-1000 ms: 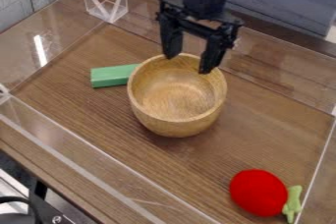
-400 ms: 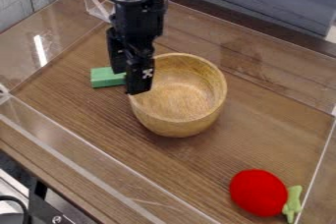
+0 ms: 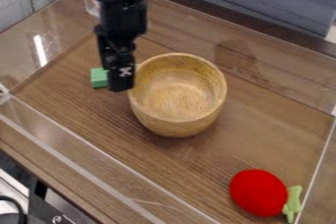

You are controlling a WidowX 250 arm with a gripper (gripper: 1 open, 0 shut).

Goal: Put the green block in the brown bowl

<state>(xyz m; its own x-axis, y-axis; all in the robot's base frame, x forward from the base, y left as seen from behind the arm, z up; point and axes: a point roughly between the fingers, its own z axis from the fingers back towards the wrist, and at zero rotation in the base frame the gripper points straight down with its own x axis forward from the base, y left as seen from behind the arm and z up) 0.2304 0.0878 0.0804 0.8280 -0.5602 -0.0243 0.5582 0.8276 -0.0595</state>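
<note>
The green block point(image 3: 97, 77) lies flat on the wooden table just left of the brown bowl point(image 3: 179, 94); only its left end shows, because the arm covers the rest. My gripper point(image 3: 116, 77) hangs directly over the block, fingers pointing down and open, close to the bowl's left rim. Nothing is held between the fingers. Whether the fingertips touch the block or the table cannot be made out. The bowl is a deep, light tan wooden one and is empty.
A red round object with a green tip point(image 3: 258, 191) lies at the front right. Clear acrylic walls point(image 3: 79, 154) edge the table, and a clear folded stand point(image 3: 105, 2) sits at the back left.
The gripper has swung from behind the bowl's far rim leftward and down to the block, turning side-on as it went. It stayed open. Block and bowl have not moved.
</note>
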